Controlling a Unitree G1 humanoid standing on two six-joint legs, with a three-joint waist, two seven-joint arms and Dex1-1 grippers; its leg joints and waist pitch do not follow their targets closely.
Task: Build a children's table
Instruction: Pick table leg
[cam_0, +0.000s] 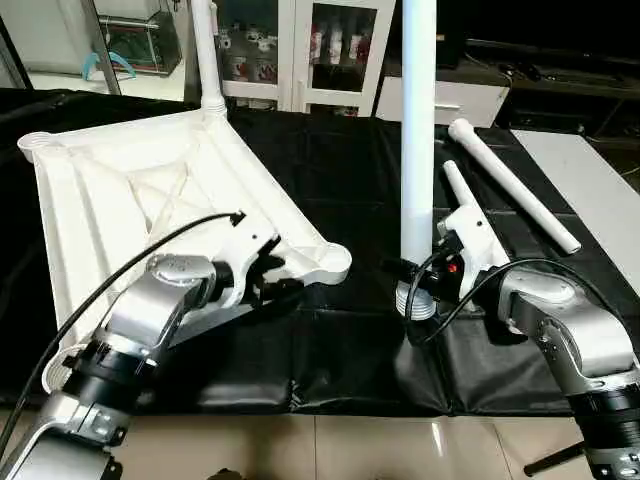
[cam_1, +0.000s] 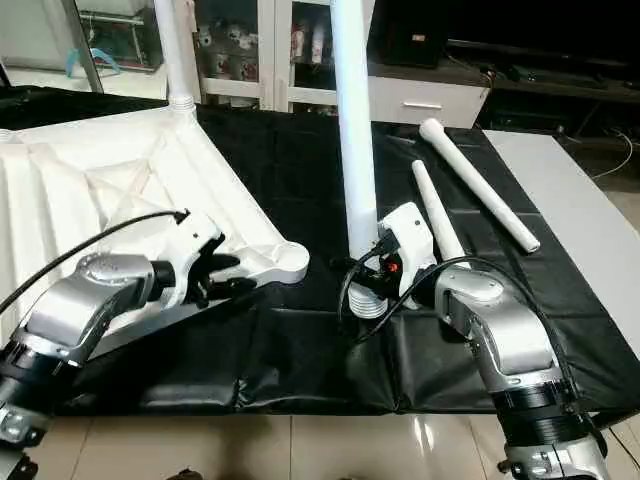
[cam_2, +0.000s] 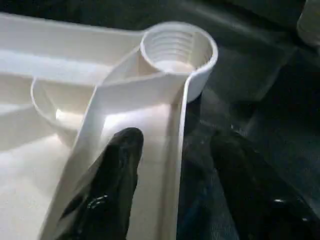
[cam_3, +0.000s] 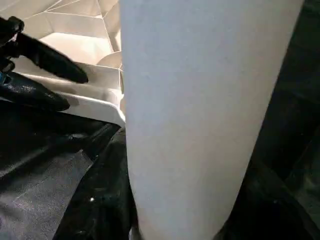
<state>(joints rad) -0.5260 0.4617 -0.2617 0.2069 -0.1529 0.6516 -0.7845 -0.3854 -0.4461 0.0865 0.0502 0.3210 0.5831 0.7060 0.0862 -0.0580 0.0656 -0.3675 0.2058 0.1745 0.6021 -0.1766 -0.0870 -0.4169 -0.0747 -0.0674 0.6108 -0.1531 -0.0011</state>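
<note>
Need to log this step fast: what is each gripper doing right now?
Left gripper: jaws open, straddling the tabletop edge by the near corner socket.
Right gripper: holding an upright table leg near its threaded end.

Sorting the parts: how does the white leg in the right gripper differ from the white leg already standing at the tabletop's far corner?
The held round white plastic leg stands upright on the black cloth, threaded end down, clamped by the right gripper. The far white leg stands in a corner socket of the upturned white tabletop, untouched. Both stand upright.
</note>
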